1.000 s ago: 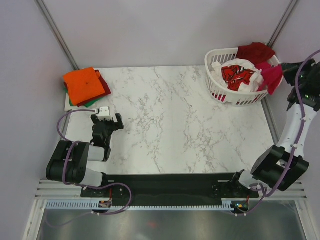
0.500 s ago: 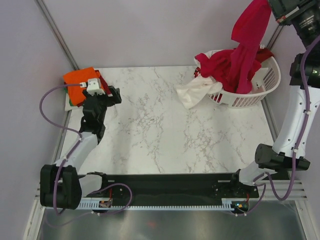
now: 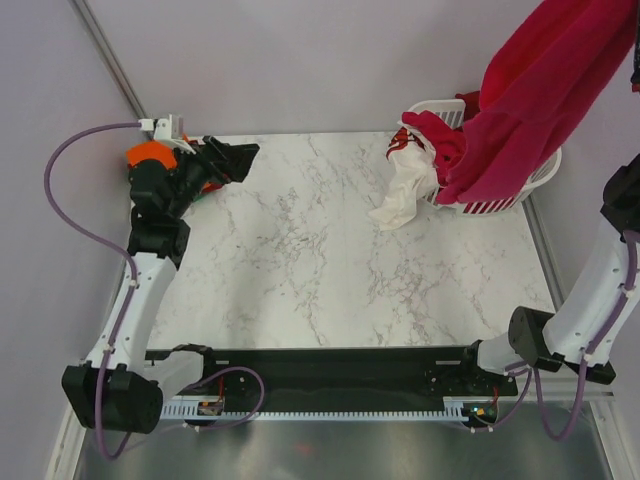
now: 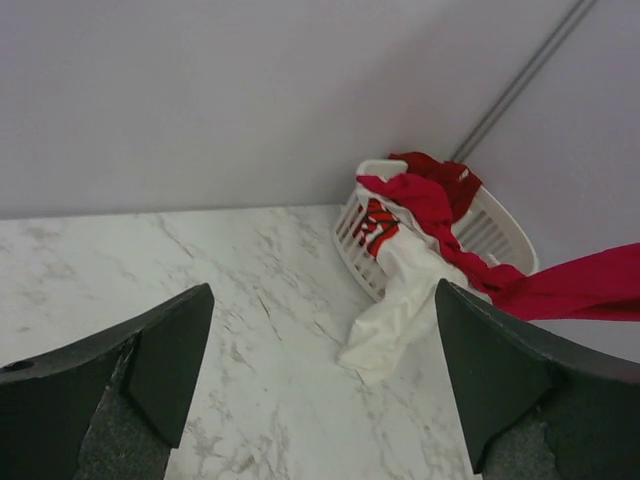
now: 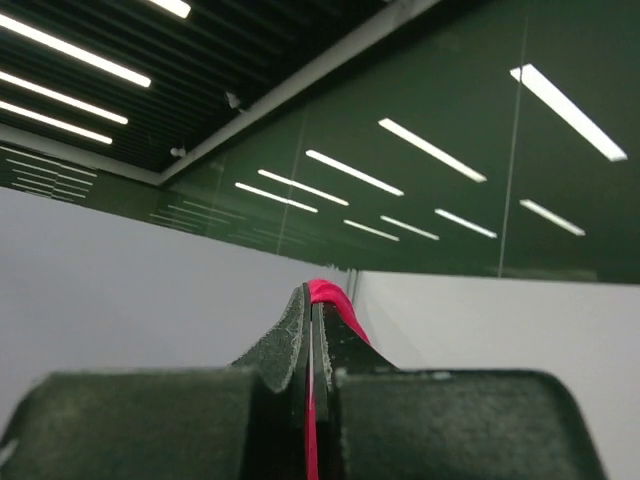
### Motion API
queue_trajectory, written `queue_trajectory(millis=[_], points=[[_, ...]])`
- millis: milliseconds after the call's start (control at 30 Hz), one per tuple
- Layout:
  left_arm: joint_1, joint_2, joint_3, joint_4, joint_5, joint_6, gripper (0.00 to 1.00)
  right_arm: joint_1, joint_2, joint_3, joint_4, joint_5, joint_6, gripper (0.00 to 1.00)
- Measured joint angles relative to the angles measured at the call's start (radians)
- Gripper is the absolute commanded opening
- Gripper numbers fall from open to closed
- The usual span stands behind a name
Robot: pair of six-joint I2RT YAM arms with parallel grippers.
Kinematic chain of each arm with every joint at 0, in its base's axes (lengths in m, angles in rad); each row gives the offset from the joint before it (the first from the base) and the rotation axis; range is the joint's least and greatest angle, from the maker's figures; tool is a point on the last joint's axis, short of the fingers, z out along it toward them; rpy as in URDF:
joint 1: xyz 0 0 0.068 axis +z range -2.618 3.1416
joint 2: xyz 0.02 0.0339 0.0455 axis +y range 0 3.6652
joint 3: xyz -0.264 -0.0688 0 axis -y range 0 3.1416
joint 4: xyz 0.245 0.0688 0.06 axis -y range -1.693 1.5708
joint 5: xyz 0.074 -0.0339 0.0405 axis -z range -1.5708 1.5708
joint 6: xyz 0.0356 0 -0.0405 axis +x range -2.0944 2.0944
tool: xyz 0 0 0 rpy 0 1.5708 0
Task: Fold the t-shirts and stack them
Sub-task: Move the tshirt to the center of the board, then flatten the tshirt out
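Observation:
A magenta-red t-shirt (image 3: 545, 95) hangs in the air at the top right, its lower end over the white basket (image 3: 520, 190). My right gripper (image 5: 312, 310) is shut on its cloth (image 5: 330, 296) and points up at the ceiling; it lies outside the top view. A white t-shirt (image 3: 405, 195) with a red pattern spills from the basket onto the table, also in the left wrist view (image 4: 395, 310). My left gripper (image 3: 235, 160) is open and empty, raised above the far left, beside the orange top of the folded stack (image 3: 148, 155).
The basket (image 4: 355, 235) stands at the far right corner with dark red cloth (image 4: 430, 175) in it. Metal frame posts (image 3: 110, 65) rise at the back corners. Grey walls close in the marble table (image 3: 310, 260).
My right gripper has lifted the magenta-red t-shirt higher, out of the top of the view. The white t-shirt slid farther out of the basket. My left arm rose and reached toward the back left.

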Motion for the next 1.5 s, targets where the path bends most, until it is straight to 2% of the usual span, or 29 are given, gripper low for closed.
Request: queue_trajectory(millis=[100, 200, 267, 333, 367, 533, 600, 667, 700, 767, 900, 1000, 1033, 1067, 1100, 1133, 1167, 1200, 1333, 1433, 1500], points=[[0.015, 0.087, 0.019, -0.017, 0.135, -0.076, 1.00, 0.000, -0.061, -0.029, 0.076, 0.050, 0.011, 0.00], [0.033, 0.199, 0.025, -0.047, 0.266, -0.158, 1.00, 0.003, -0.097, 0.019, 0.127, 0.089, 0.016, 0.00], [0.039, 0.242, 0.021, -0.079, 0.316, -0.190, 1.00, 0.015, -0.119, 0.048, 0.150, 0.105, 0.021, 0.00], [0.041, 0.237, 0.002, -0.101, 0.343, -0.202, 1.00, 0.023, -0.191, -0.017, 0.179, 0.105, 0.032, 0.00], [0.041, 0.222, -0.004, -0.110, 0.349, -0.203, 1.00, 0.025, -0.239, -0.083, 0.198, 0.105, 0.038, 0.00], [0.042, 0.096, -0.015, -0.161, 0.365, -0.194, 1.00, 0.035, -0.517, -0.650, 0.347, 0.106, 0.122, 0.00], [0.042, 0.043, -0.015, -0.182, 0.367, -0.183, 1.00, 0.042, -0.529, -0.856, 0.431, 0.102, 0.172, 0.00], [0.042, -0.002, -0.015, -0.207, 0.367, -0.171, 1.00, 0.100, -0.500, -1.027, 0.410, 0.096, 0.176, 0.00], [0.042, -0.021, -0.015, -0.219, 0.366, -0.161, 1.00, 0.149, -0.462, -1.091, 0.353, 0.099, 0.132, 0.00], [0.042, -0.050, -0.015, -0.242, 0.364, -0.141, 1.00, 0.286, -0.357, -1.116, 0.127, 0.141, -0.016, 0.00], [0.042, -0.072, -0.012, -0.316, 0.346, -0.070, 1.00, 0.629, -0.048, -0.975, -0.433, 0.313, -0.404, 0.00], [0.042, -0.075, -0.008, -0.399, 0.296, 0.001, 1.00, 0.887, 0.190, -0.837, -0.766, 0.556, -0.647, 0.00], [0.042, -0.079, -0.008, -0.433, 0.269, 0.029, 1.00, 0.956, 0.232, -0.830, -0.823, 0.610, -0.699, 0.05], [0.042, -0.088, -0.008, -0.464, 0.243, 0.052, 1.00, 1.028, 0.269, -0.830, -0.892, 0.664, -0.751, 0.43], [0.042, -0.100, -0.008, -0.494, 0.211, 0.072, 1.00, 1.095, 0.302, -0.830, -0.954, 0.702, -0.786, 0.62], [0.042, -0.117, -0.011, -0.515, 0.180, 0.089, 1.00, 1.162, 0.330, -0.830, -1.001, 0.726, -0.821, 0.74], [0.042, -0.139, -0.015, -0.530, 0.157, 0.101, 1.00, 1.199, 0.344, -0.830, -1.026, 0.739, -0.843, 0.94], [0.042, -0.162, -0.023, -0.538, 0.136, 0.113, 1.00, 1.228, 0.352, -0.830, -1.051, 0.758, -0.859, 0.98], [0.042, -0.225, -0.055, -0.563, 0.074, 0.137, 1.00, 1.206, 0.352, -0.802, -1.093, 0.882, -0.911, 0.98], [0.042, -0.250, -0.098, -0.580, 0.032, 0.144, 1.00, 1.092, 0.331, -0.812, -1.082, 0.913, -0.897, 0.98], [0.042, -0.270, -0.141, -0.589, 0.015, 0.145, 1.00, 0.971, 0.298, -0.868, -1.057, 0.902, -0.880, 0.98]])
